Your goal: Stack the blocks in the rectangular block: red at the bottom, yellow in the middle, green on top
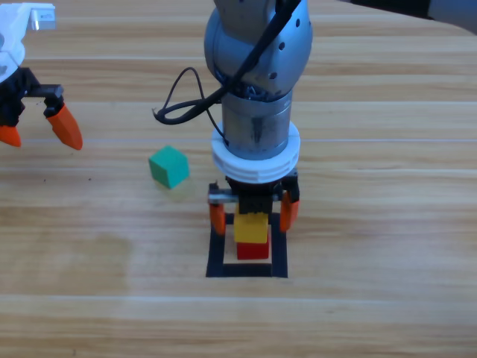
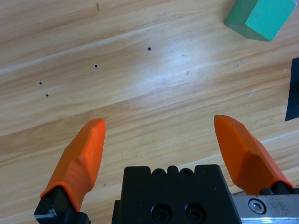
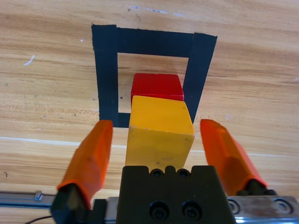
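Note:
The yellow cube [image 1: 252,228] rests on top of the red cube [image 1: 253,250] inside the black tape frame [image 1: 216,258]. My right gripper [image 1: 253,220] hangs over them, open, one jaw on each side of the yellow cube [image 3: 160,128] with a gap at both. In the right wrist view the red cube [image 3: 156,87] shows beyond the yellow one, within the frame [image 3: 106,70]. The green cube [image 1: 168,165] lies alone on the table, up and left of the frame. My left gripper [image 1: 41,139] waits open at the left edge, with nothing between its jaws.
The left wrist view looks over bare wood past my left gripper [image 2: 161,121], with the green cube [image 2: 259,16] at the top right and a bit of the tape frame [image 2: 293,88] at the right edge. A black cable [image 1: 179,108] loops off the right arm.

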